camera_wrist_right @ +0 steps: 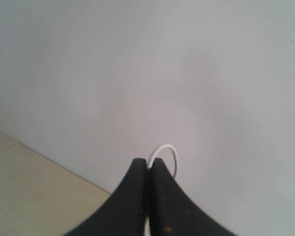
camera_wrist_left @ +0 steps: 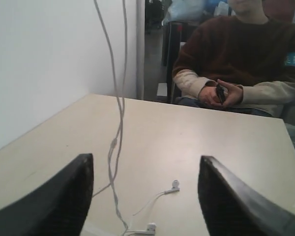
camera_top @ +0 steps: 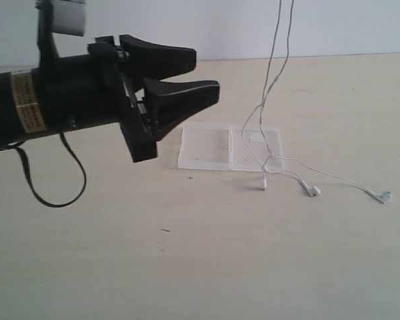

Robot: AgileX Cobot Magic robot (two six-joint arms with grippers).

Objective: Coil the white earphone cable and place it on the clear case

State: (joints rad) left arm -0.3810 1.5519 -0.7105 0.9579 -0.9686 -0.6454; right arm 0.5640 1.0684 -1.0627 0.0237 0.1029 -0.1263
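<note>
Exterior view: the left black claw (camera_top: 207,72) hovers wide open and empty above the pale desk (camera_top: 187,267). The right black claw (camera_wrist_right: 148,163), pinched shut, grips the thin white earphone cable (camera_top: 264,181), which hangs down onto the flat clear plastic case (camera_top: 205,148) near the desk's far edge. Its small white earbuds (camera_top: 313,191) lie on the desk just beside the case.

Only a small loop of the white earphone cable (camera_wrist_right: 163,146) shows above the right gripper's (camera_wrist_right: 148,163) pressed-together jaws. In the exterior view its strands run off the top edge. The seated person's (camera_wrist_left: 236,54) face is cut off.
</note>
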